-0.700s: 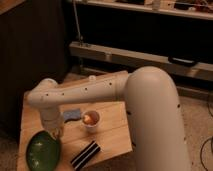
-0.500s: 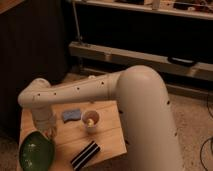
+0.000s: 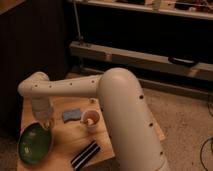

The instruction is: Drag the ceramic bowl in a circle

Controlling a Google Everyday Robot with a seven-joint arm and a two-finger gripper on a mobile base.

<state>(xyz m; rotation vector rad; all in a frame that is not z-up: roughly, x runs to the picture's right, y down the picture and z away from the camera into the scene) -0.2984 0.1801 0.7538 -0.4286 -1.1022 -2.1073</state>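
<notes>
Green and glossy, the ceramic bowl is held up over the near left corner of the wooden table, close to the table's left and front edges. The gripper hangs from the white arm right at the bowl's far right rim, and it looks to be touching or reaching just inside that rim. It is nearly shut and seems to be clamped on the rim. Judging by that placement, the drag is under way rather than about to start, with the bowl somewhere along the left, near side of its loop. How much of the circle is done cannot be read from this moment alone. The next move calls for a steady sideways pull that curves round, keeping a firm grip on the rim so the bowl stays lifted and does not tip or slip free. There is little room on the left and front, so the arc would best bend back toward the table's middle. That middle is crowded — a blue sponge lies just beyond the gripper, a small white cup with orange contents stands beside it, and a black ridged object lies near the front edge. A wide sweep could nudge any of them.
</notes>
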